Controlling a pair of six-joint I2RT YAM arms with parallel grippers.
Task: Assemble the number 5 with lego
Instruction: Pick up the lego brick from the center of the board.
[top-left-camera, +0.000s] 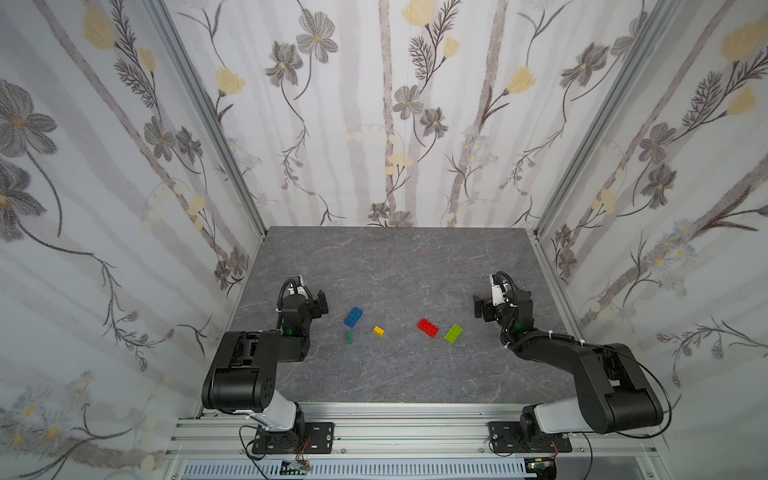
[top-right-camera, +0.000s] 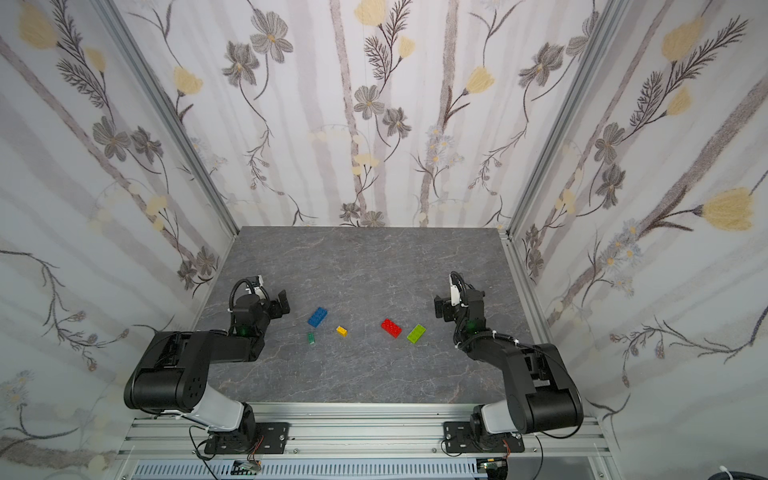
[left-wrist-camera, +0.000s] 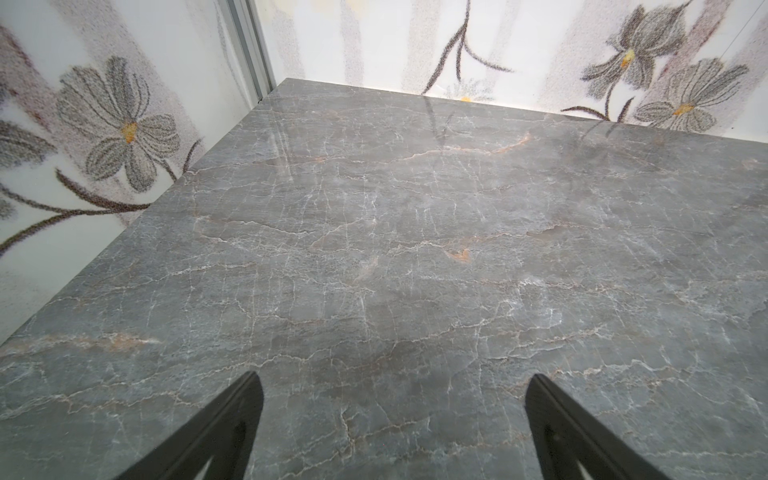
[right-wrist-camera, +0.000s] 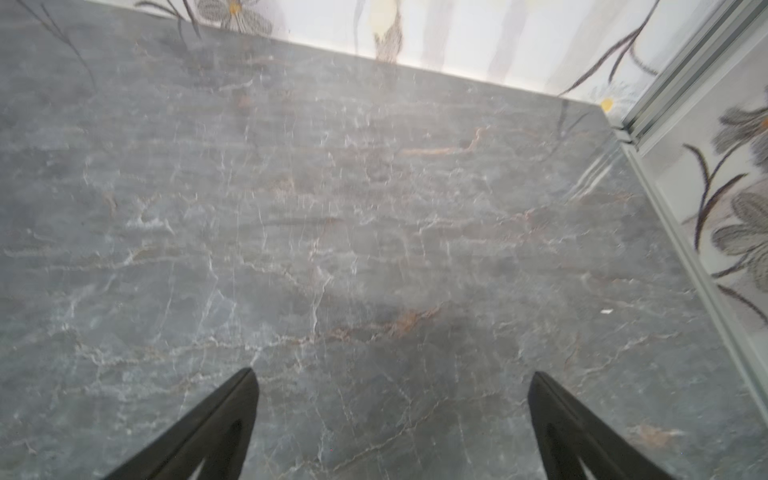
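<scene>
Five loose lego bricks lie apart in a row on the grey marble table in both top views: blue, dark green, yellow, red and lime green. No number 5 stands assembled. My left gripper hovers open just left of the blue brick. To the right of the lime brick my right gripper is open too. Both wrist views show wide-apart fingers over bare table, no brick between them.
Floral-printed walls with aluminium corner posts close in the table on three sides. The arm bases are bolted to a rail along the front edge. The table's far corners appear in the wrist views.
</scene>
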